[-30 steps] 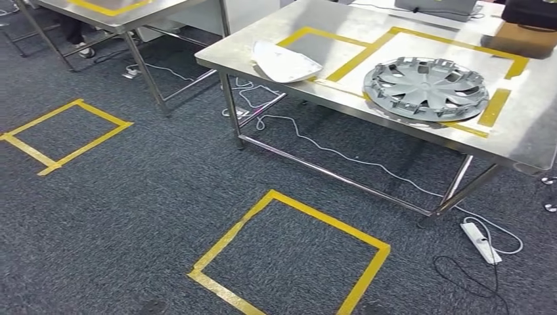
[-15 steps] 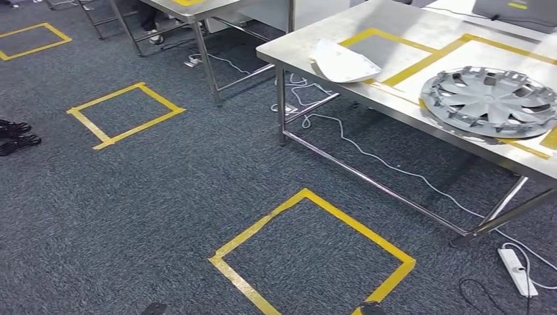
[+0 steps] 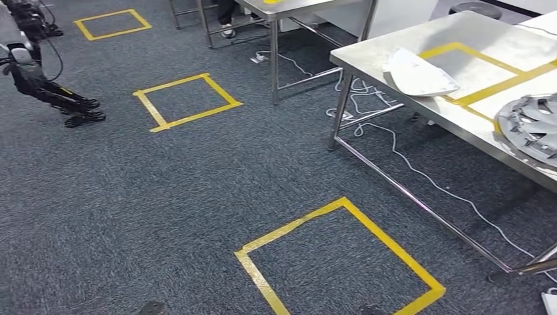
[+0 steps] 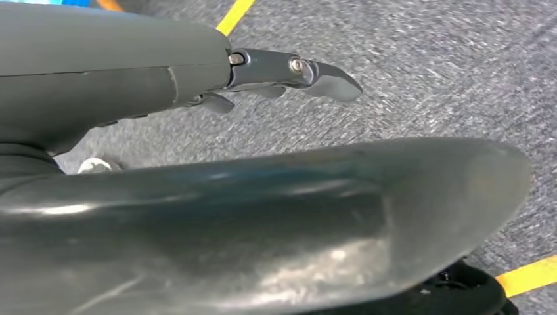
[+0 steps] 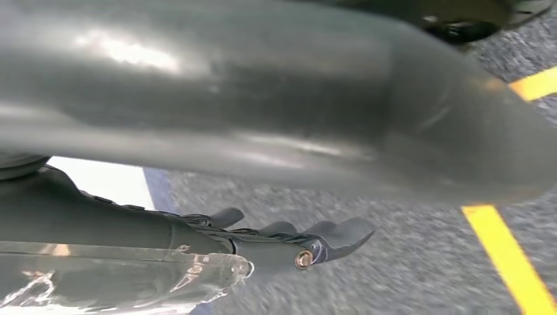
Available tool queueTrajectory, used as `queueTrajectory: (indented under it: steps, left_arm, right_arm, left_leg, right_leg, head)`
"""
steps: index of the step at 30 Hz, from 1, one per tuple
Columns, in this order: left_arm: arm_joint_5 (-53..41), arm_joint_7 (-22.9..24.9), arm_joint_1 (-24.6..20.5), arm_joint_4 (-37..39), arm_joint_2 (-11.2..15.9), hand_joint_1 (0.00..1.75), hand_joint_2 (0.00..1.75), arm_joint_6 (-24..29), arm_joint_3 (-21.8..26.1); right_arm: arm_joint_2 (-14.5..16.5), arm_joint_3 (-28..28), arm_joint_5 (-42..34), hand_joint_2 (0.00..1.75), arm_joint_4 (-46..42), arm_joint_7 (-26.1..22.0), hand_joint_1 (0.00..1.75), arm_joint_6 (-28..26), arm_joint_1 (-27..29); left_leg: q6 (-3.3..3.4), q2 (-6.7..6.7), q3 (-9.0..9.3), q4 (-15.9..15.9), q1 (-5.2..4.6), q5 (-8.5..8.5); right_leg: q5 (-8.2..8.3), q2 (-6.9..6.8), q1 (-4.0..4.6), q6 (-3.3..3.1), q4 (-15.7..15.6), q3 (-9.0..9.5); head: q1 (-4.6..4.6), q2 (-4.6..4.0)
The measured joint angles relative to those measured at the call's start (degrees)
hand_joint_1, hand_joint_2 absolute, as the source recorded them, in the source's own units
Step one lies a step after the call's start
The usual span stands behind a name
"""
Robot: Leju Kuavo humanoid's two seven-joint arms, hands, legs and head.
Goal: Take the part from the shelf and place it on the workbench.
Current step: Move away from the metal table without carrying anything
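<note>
Two empty, loosely spread hands, left (image 4: 289,75) and right (image 5: 289,243), over carpet (image 3: 164,197) beside steel workbench (image 3: 394,49).

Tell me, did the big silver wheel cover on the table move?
No. The wheel cover keeps its place on the yellow tape of the table; the whole picture slid right because the camera turned left.

- Even, bright indoor light from overhead in the head view; the carpet (image 3: 164,197) is sharp and evenly lit.
- The steel workbench (image 3: 460,39) top shows pale, washed-out glare; a soft shadow lies beneath it.
- Left wrist view: the left hand (image 4: 289,69) is fairly sharp, with streaked, motion-blurred floor behind.
- Right wrist view: the right hand (image 5: 289,239) and floor are soft, with white highlights on glossy grey casing.
</note>
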Motion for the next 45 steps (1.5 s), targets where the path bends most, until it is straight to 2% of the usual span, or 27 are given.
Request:
queueTrajectory:
  steps: [1, 3, 4, 6, 8, 9, 11, 13, 17, 19, 21, 22, 23, 25, 26, 27, 28, 30, 32, 34, 36, 37, 39, 41, 43, 44, 45]
  left_arm:
    - [0.01, 0.01, 0.02, 0.00, 0.02, 0.00, 0.00, -0.03, 0.01]
    - [0.09, 0.01, 0.22, 0.01, 0.05, 0.00, 0.00, -0.13, 0.09]
    - [0.14, 0.01, 0.34, 0.02, 0.08, 0.00, 0.00, -0.17, 0.14]
    - [0.19, 0.01, 0.38, 0.02, 0.05, 0.00, 0.00, -0.22, 0.22]
    - [0.20, 0.01, 0.19, 0.02, -0.09, 0.00, 0.00, -0.23, 0.22]
    - [0.21, 0.01, 0.10, 0.02, -0.12, 0.00, 0.00, -0.23, 0.22]
    - [0.21, 0.01, 0.16, 0.02, -0.13, 0.00, 0.00, -0.23, 0.23]
    - [0.20, 0.01, 0.27, 0.02, -0.11, 0.00, 0.00, -0.23, 0.25]
    - [0.20, 0.01, 0.28, 0.02, -0.10, 0.00, 0.00, -0.23, 0.25]
    - [0.19, -0.05, 0.09, 0.02, -0.09, 0.00, 0.00, -0.26, 0.24]
    - [0.13, -0.23, -0.04, 0.02, -0.10, 0.00, 0.00, -0.34, 0.24]
    - [0.09, -0.34, -0.07, 0.02, -0.08, 0.00, 0.00, -0.38, 0.24]
    - [0.05, -0.42, 0.02, 0.02, -0.02, 0.00, 0.00, -0.38, 0.24]
    - [-0.06, -0.53, -0.15, 0.02, 0.05, 0.00, 0.00, -0.37, 0.25]
    - [-0.16, -0.57, -0.25, 0.02, 0.04, 0.00, 0.00, -0.38, 0.25]
    - [-0.25, -0.60, -0.27, 0.02, 0.03, 0.00, 0.00, -0.39, 0.25]
    - [-0.33, -0.60, -0.21, 0.02, 0.02, 0.00, 0.00, -0.40, 0.25]
    - [-0.38, -0.60, -0.08, 0.02, 0.03, 0.00, 0.00, -0.42, 0.25]
    - [-0.40, -0.60, -0.15, 0.02, 0.03, 0.00, 0.00, -0.43, 0.25]
    - [-0.42, -0.60, -0.21, 0.03, 0.03, 0.00, 0.00, -0.46, 0.25]
    - [-0.39, -0.60, 0.01, 0.04, 0.06, 0.00, 0.00, -0.51, 0.26]
    - [-0.37, -0.61, 0.15, 0.04, 0.09, 0.00, 0.00, -0.54, 0.28]
    - [-0.31, -0.62, 0.15, 0.04, 0.13, 0.00, 0.00, -0.58, 0.31]
    - [-0.22, -0.62, -0.07, 0.04, 0.05, 0.00, 0.87, -0.71, 0.34]
    - [-0.09, -0.61, -0.04, 0.04, -0.01, 0.00, 1.75, -0.80, 0.58]
    - [-0.03, -0.61, 0.06, 0.04, 0.00, 0.00, 1.75, -0.81, 0.77]
    - [0.03, -0.61, 0.14, 0.04, 0.04, 0.00, 1.75, -0.82, 0.97]
  right_arm:
    - [0.03, 0.00, -0.03, 0.00, 0.01, 0.02, 0.00, 0.01, -0.03]
    - [0.13, -0.01, -0.11, 0.00, 0.01, 0.05, 0.00, 0.01, -0.07]
    - [0.21, -0.02, -0.16, 0.00, 0.01, 0.05, 0.00, 0.01, -0.12]
    - [0.36, -0.03, -0.21, 0.00, 0.01, 0.03, 0.00, 0.01, -0.24]
    - [0.43, -0.03, -0.25, 0.00, 0.01, 0.02, 0.00, 0.01, -0.18]
    - [0.45, -0.03, -0.25, 0.00, 0.01, 0.03, 0.00, 0.01, -0.05]
    - [0.46, -0.04, -0.26, 0.00, 0.01, 0.04, 0.00, 0.01, 0.09]
    - [0.47, -0.04, -0.26, 0.00, 0.01, 0.04, 0.00, 0.01, 0.07]
    - [0.48, -0.04, -0.26, 0.00, 0.01, 0.04, 0.00, 0.01, 0.03]
    - [0.48, -0.04, -0.21, 0.00, 0.00, 0.01, 0.00, 0.01, -0.01]
    - [0.49, -0.03, -0.04, 0.00, -0.01, -0.08, 0.00, 0.01, -0.23]
    - [0.50, -0.02, 0.04, 0.00, -0.01, -0.13, 0.00, 0.01, -0.36]
    - [0.51, -0.01, 0.09, 0.00, 0.00, -0.15, 0.00, 0.01, -0.47]
    - [0.51, -0.01, 0.11, 0.00, 0.01, -0.15, 0.00, 0.01, -0.37]
    - [0.51, -0.01, 0.10, 0.00, 0.01, -0.14, 0.00, 0.01, -0.24]
    - [0.51, -0.02, 0.09, 0.00, 0.01, -0.12, 0.00, 0.01, -0.10]
    - [0.51, -0.02, 0.08, 0.00, 0.01, -0.10, 0.00, 0.01, 0.00]
    - [0.51, -0.02, 0.08, 0.00, 0.01, -0.07, 0.00, 0.01, 0.08]
    - [0.51, -0.02, 0.09, 0.00, 0.01, -0.07, 0.00, 0.01, 0.06]
    - [0.51, -0.02, 0.11, 0.00, 0.01, -0.06, 0.00, 0.01, -0.02]
    - [0.52, -0.02, 0.20, 0.00, 0.01, -0.03, 0.00, 0.01, -0.11]
    - [0.54, -0.01, 0.27, 0.00, 0.01, -0.02, 0.00, 0.01, -0.16]
    - [0.56, 0.02, 0.40, 0.00, 0.01, -0.06, 0.00, -0.02, -0.16]
    - [0.56, 0.02, 0.45, 0.00, 0.01, -0.10, 0.00, -0.19, -0.03]
    - [0.56, 0.02, 0.50, 0.00, 0.01, -0.11, 0.00, -0.37, 0.06]
    - [0.58, 0.02, 0.54, 0.00, 0.01, -0.11, 0.00, -0.41, 0.05]
    - [0.62, 0.03, 0.57, 0.00, 0.01, -0.10, 0.00, -0.45, 0.01]
  left_leg:
    - [-0.38, -0.57, -0.24, 0.01, 0.05, 0.17]
    - [-1.13, -1.67, -0.63, -0.18, 0.30, 0.60]
    - [-1.40, -1.30, -0.86, -0.01, 0.30, 0.48]
    - [-1.74, 1.51, -2.43, 2.96, 0.07, -1.56]
    - [-1.96, 4.61, -5.71, 9.78, -0.10, -5.27]
    - [-2.03, 5.16, -7.26, 13.08, -0.08, -6.60]
    - [-2.05, 5.61, -8.05, 15.28, -0.06, -6.55]
    - [-2.03, 5.78, -7.14, 13.91, -0.04, -5.12]
    - [-2.00, 6.05, -6.06, 12.03, -0.04, -4.03]
    - [-1.69, 7.58, -3.44, 7.30, -0.14, -2.34]
    - [-0.65, 8.73, -0.67, 2.03, -0.37, -1.09]
    - [0.01, 8.79, 0.12, 0.40, -0.43, -0.88]
    - [0.49, 7.90, 0.13, 0.33, -0.39, -0.78]
    - [1.08, 6.44, 0.04, 0.28, -0.31, -0.61]
    - [1.24, 5.67, -0.02, 0.28, -0.34, -0.58]
    - [1.31, 4.80, -0.04, 0.29, -0.37, -0.57]
    - [1.31, 3.96, -0.02, 0.31, -0.39, -0.56]
    - [1.19, 2.19, 0.10, 0.35, -0.37, -0.50]
    - [0.83, 0.65, 0.05, 0.48, -0.37, -0.44]
    - [0.13, -0.54, -0.32, 0.51, -0.31, -0.23]
    - [-0.68, -1.46, -0.69, 0.32, -0.09, 0.11]
    - [-0.97, -0.80, -0.91, 0.58, -0.09, -0.11]
    - [-1.41, 2.29, -2.56, 3.84, -0.25, -2.37]
    - [-1.75, 5.07, -6.00, 11.06, -0.28, -6.15]
    - [-1.99, 5.63, -8.23, 16.00, -0.19, -7.58]
    - [-2.04, 5.75, -7.87, 15.55, -0.18, -6.73]
    - [-2.03, 6.16, -6.41, 12.96, -0.18, -5.05]
  right_leg:
    - [0.01, 0.59, 0.01, -0.18, -0.83, 0.38]
    - [0.29, -0.49, 0.23, -0.81, -0.92, 0.41]
    - [0.48, -1.12, 0.25, -1.18, -1.00, 0.41]
    - [0.77, -2.61, 0.23, -1.81, -1.31, 0.42]
    - [0.80, -4.34, 0.45, -2.15, -1.40, 0.37]
    - [0.77, -5.30, 0.56, -2.26, -1.40, 0.32]
    - [0.70, -6.97, 0.65, -2.33, -1.39, 0.29]
    - [0.68, -7.81, 0.65, -2.33, -1.39, 0.30]
    - [0.65, -8.15, 0.63, -2.28, -1.39, 0.33]
    - [0.40, -9.14, 0.82, -1.90, -1.32, 0.41]
    - [-0.22, -10.92, 1.05, -0.86, -1.24, 0.94]
    - [-1.01, -10.70, 1.10, -0.29, -0.60, 0.95]
    - [-2.21, -9.46, 0.93, 0.02, 1.03, 0.49]
    - [-6.00, -5.83, 0.79, 0.26, 8.08, -2.68]
    - [-7.74, -4.88, 0.80, 0.26, 12.17, -4.69]
    - [-8.61, -4.43, 0.83, 0.22, 15.17, -6.31]
    - [-8.29, -4.25, 0.85, 0.13, 16.13, -7.05]
    - [-4.47, -3.59, 0.79, -0.16, 11.25, -5.27]
    - [-0.68, -1.14, 0.49, -0.35, 3.16, -1.77]
    - [0.33, 0.40, 0.40, -0.48, -0.45, -0.19]
    - [0.55, -0.50, 0.55, -0.98, -0.77, -0.04]
    - [0.76, -1.12, 0.57, -1.35, -0.95, 0.00]
    - [1.09, -2.61, 0.53, -2.05, -1.37, 0.06]
    - [1.06, -4.37, 0.72, -2.40, -1.45, 0.03]
    - [0.96, -6.18, 0.82, -2.49, -1.44, 0.01]
    - [0.90, -6.98, 0.82, -2.47, -1.44, 0.04]
    - [0.83, -7.71, 0.82, -2.40, -1.44, 0.12]
  head:
    - [-0.03, -0.01]
    - [-0.06, -0.01]
    - [-0.10, -0.01]
    - [-0.40, 0.00]
    - [-0.70, -0.01]
    - [-0.72, -0.01]
    - [-0.73, -0.02]
    - [-0.74, -0.02]
    - [-0.74, -0.01]
    - [-0.72, 0.00]
    - [-0.73, 0.00]
    - [-0.66, 0.00]
    - [-0.57, 0.00]
    - [-0.29, 0.00]
    - [-0.22, 0.00]
    - [-0.18, 0.00]
    - [-0.14, 0.00]
    - [-0.14, -0.01]
    - [-0.15, -0.01]
    - [-0.16, -0.01]
    - [-0.18, 0.00]
    - [-0.22, 0.00]
    - [-0.52, 0.00]
    - [-0.79, 0.00]
    - [-0.81, -0.01]
    - [-0.81, -0.01]
    - [-0.82, -0.01]
